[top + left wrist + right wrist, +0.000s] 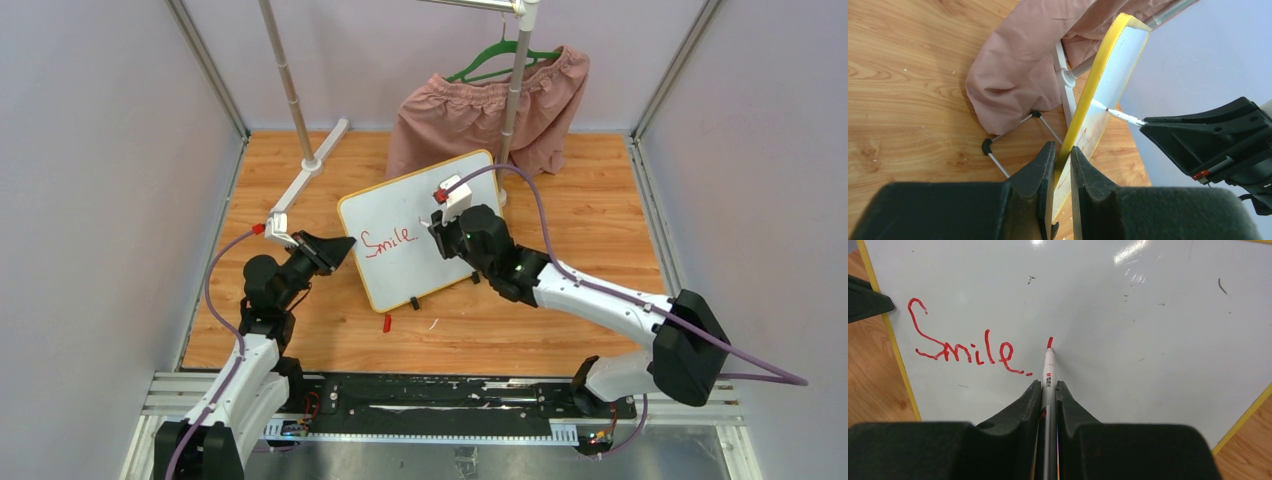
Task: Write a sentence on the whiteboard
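Whiteboard [400, 205] stands tilted mid-tabletop [600, 230], its left rim clenched by the left gripper [1062, 150] to steady it, while the right gripper [1048, 385] grasps a red marker [1049, 365], tip pressed just past "Smile," to continue the sentence [968, 352].

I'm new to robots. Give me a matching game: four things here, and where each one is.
Things:
1 white yellow-rimmed whiteboard
2 red marker pen
3 pink cloth garment
4 small red piece

Places:
A on a green hanger
B lying on the wooden table
C edge pinched by the left hand
D gripped in the right hand

Pairs: 1-C, 2-D, 3-A, 4-B
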You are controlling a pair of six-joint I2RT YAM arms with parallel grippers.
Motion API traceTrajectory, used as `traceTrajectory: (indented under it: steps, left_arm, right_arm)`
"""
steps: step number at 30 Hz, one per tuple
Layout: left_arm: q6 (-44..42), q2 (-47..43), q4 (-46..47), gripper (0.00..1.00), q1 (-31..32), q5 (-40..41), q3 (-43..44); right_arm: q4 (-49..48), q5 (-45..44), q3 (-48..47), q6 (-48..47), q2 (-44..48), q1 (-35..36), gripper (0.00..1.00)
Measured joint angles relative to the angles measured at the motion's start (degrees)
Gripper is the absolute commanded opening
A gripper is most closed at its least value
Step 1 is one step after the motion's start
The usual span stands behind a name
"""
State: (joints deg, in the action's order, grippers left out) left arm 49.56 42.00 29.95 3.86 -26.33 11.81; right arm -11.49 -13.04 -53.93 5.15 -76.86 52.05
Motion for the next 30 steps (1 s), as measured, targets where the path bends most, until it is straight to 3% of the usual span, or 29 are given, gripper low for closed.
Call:
traceTrajectory:
  steps: [15, 30]
  left_arm:
    - [0.0, 0.0, 0.0, 0.00, 0.0, 0.0, 0.0]
    - [0.0, 0.0, 0.0, 0.00, 0.0, -0.1, 0.0]
  right_arm:
    - [-0.5, 1.1, 4.5, 2.1, 1.9, 0.0, 0.00]
    - [0.5, 1.0, 3.0, 2.3, 1.8, 0.0, 0.00]
